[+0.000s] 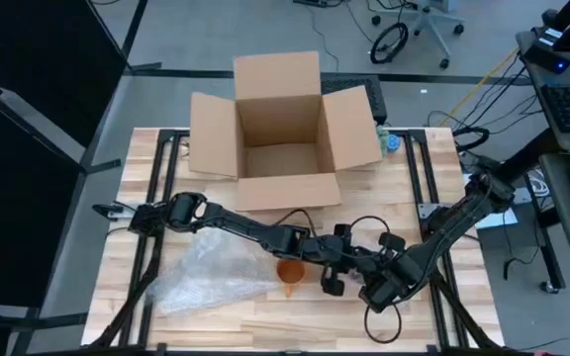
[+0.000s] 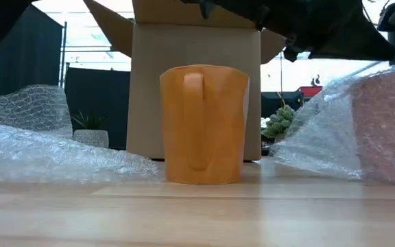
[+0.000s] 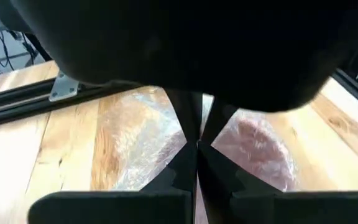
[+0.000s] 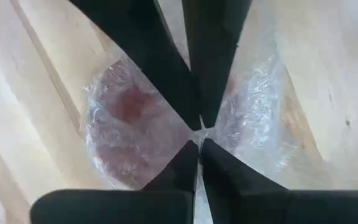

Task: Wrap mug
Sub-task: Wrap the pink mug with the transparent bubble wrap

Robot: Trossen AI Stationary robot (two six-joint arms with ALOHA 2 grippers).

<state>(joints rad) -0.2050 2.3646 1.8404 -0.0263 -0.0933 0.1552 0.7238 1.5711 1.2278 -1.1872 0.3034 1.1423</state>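
Mug stood upright on the table, handle facing the low camera, just in front of the open cardboard box. Bubble wrap lay on both sides of it. Left gripper and right gripper both pinched shut on the wrap, just beside the mug.

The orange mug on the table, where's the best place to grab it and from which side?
The orange mug stands upright with its open mouth up and its handle toward the low camera. Probably best to come straight down and pinch the rim away from the handle; bubble wrap crowds its side.
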